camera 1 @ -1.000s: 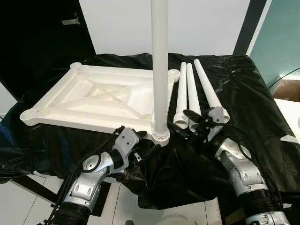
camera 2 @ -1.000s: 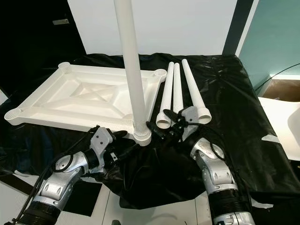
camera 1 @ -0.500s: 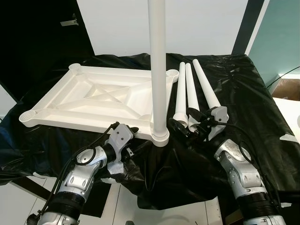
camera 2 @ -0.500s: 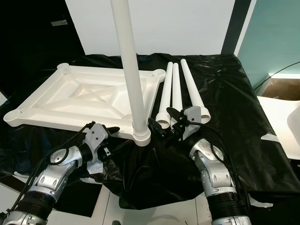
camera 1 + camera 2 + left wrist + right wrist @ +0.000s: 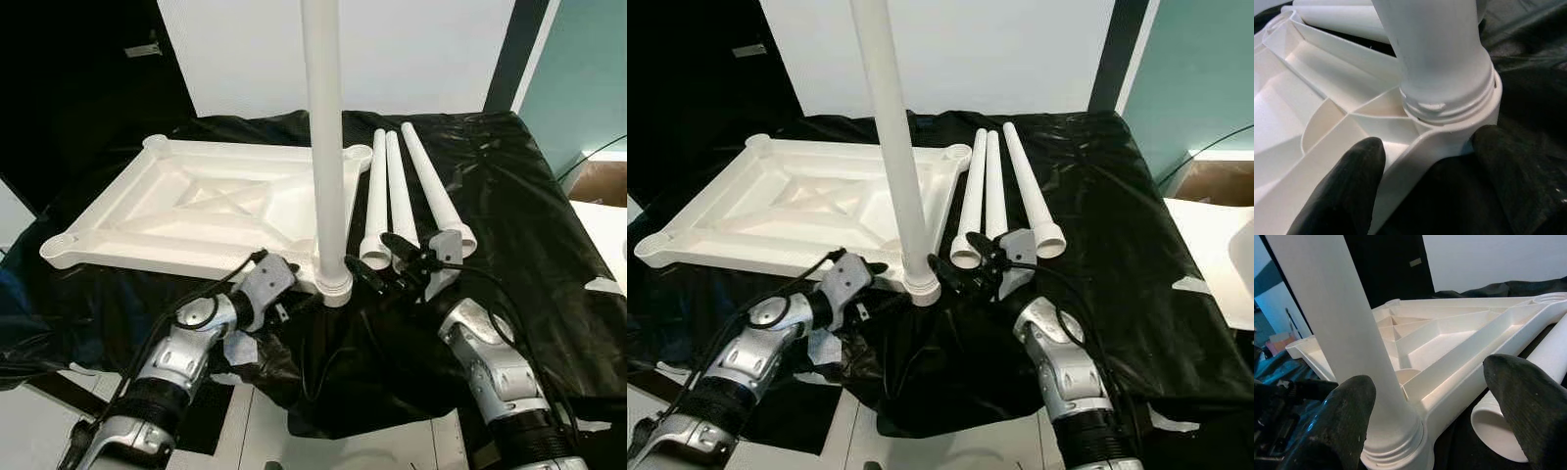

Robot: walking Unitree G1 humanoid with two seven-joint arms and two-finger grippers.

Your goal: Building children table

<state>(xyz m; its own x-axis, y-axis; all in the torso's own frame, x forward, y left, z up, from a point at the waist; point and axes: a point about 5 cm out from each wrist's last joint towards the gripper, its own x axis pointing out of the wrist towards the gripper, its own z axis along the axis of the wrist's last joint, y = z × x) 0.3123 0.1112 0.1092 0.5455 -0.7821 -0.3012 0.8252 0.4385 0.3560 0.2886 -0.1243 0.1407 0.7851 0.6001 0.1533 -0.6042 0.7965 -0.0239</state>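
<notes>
Tabletop (image 5: 196, 211) lies upside down on the black sheet (image 5: 529, 225) in front of me, ribs up, with one white leg (image 5: 325, 147) standing upright in its near corner socket at roughly 12 o'clock from my chest. My left gripper (image 5: 1425, 191) sits at that corner from about 8 o'clock, fingers (image 5: 1342, 191) spread apart with the socket rim between them, not squeezing it. My right gripper (image 5: 387, 274) reaches in from 4 o'clock, jaws released and wide, nothing held. Three loose legs (image 5: 397, 201) lie side by side just beyond it at 1 o'clock.
</notes>
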